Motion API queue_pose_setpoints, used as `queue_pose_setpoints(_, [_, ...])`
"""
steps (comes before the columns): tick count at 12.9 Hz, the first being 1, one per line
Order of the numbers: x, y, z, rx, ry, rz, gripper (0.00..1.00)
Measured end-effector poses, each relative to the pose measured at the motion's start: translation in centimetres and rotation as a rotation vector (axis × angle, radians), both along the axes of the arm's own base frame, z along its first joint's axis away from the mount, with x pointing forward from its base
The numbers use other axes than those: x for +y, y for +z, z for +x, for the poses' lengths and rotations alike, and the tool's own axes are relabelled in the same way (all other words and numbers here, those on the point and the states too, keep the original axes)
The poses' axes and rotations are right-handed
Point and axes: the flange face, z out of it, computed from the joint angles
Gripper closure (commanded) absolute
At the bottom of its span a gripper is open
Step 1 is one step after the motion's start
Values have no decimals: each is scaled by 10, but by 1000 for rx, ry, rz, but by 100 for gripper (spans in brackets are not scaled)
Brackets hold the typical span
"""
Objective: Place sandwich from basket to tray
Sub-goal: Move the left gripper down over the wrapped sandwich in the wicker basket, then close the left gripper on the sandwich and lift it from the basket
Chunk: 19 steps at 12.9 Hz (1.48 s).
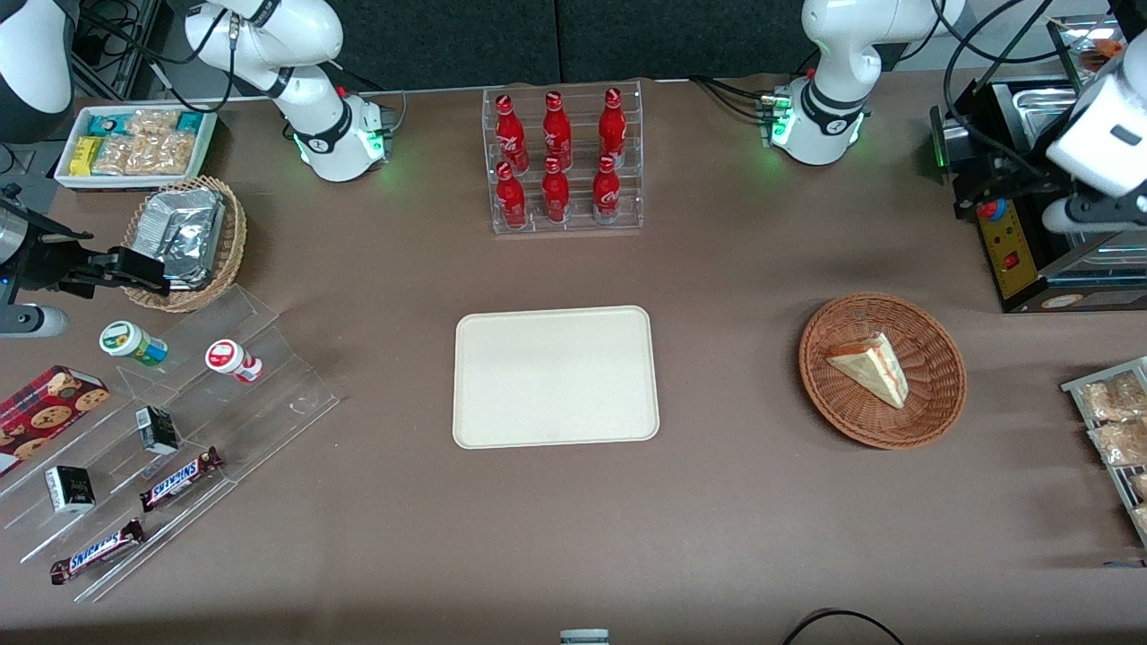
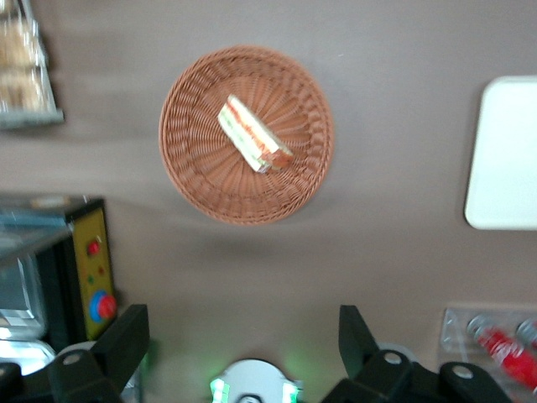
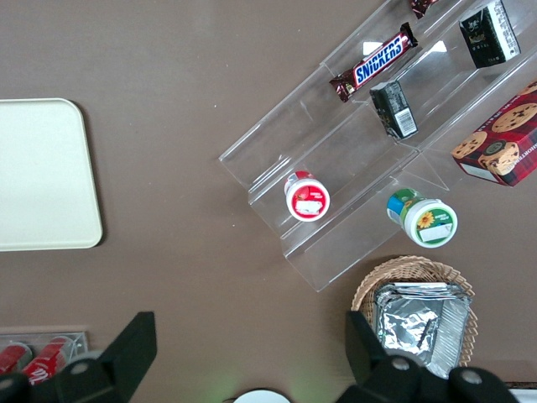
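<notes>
With my gripper (image 2: pixel 243 336) held high and its jaws spread wide on nothing, I look down on the sandwich (image 2: pixel 254 145), lying at the basket's (image 2: pixel 195 180) centre, its long edge running eleven to five, with the tray (image 2: pixel 503 159) well apart.

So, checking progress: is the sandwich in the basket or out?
In: the sandwich lies in the basket; the tray is bare, gripper open above.
</notes>
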Motion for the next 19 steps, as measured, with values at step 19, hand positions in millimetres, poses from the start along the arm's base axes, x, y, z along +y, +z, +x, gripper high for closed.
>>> queue_pose_setpoints(19, [36, -351, 52, 28, 675, 29, 0])
